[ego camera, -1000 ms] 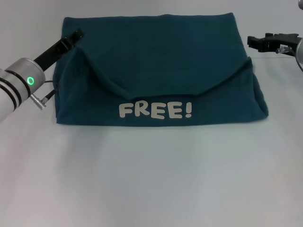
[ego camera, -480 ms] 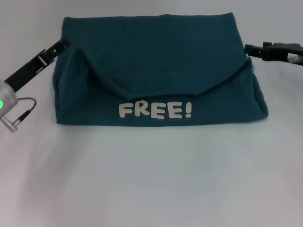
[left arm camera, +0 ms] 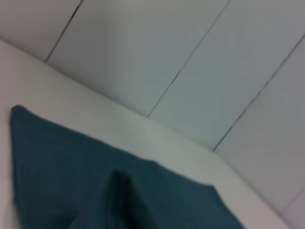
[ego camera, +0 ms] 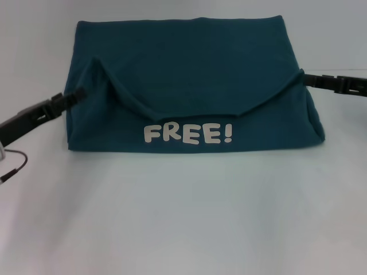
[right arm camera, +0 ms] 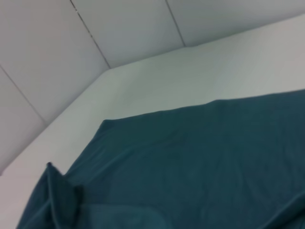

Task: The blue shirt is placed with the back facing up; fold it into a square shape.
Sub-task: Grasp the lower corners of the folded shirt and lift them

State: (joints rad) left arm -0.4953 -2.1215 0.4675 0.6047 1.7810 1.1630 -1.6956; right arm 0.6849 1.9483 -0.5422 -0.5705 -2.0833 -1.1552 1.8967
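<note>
The blue shirt (ego camera: 189, 86) lies folded on the table (ego camera: 183, 217), white lettering (ego camera: 188, 134) showing. The left gripper (ego camera: 79, 94) hovers above its nine o'clock edge and the right gripper (ego camera: 307, 79) above its three o'clock edge. Whether either pair of fingers is closed, I cannot tell.

The one readable text is showing as the word "FREE!" (ego camera: 188, 134) in rounded cream capital letters, sitting on the near folded band of the blue shirt (ego camera: 189, 63), centred just below where the two folded-in flaps are meeting.

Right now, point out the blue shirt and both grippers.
blue shirt (ego camera: 189, 69): head view, flat back panel above the folded flaps.
left gripper (ego camera: 77, 94): head view, tip at the shirt's left edge.
right gripper (ego camera: 309, 80): head view, tip at the shirt's right edge.
</note>
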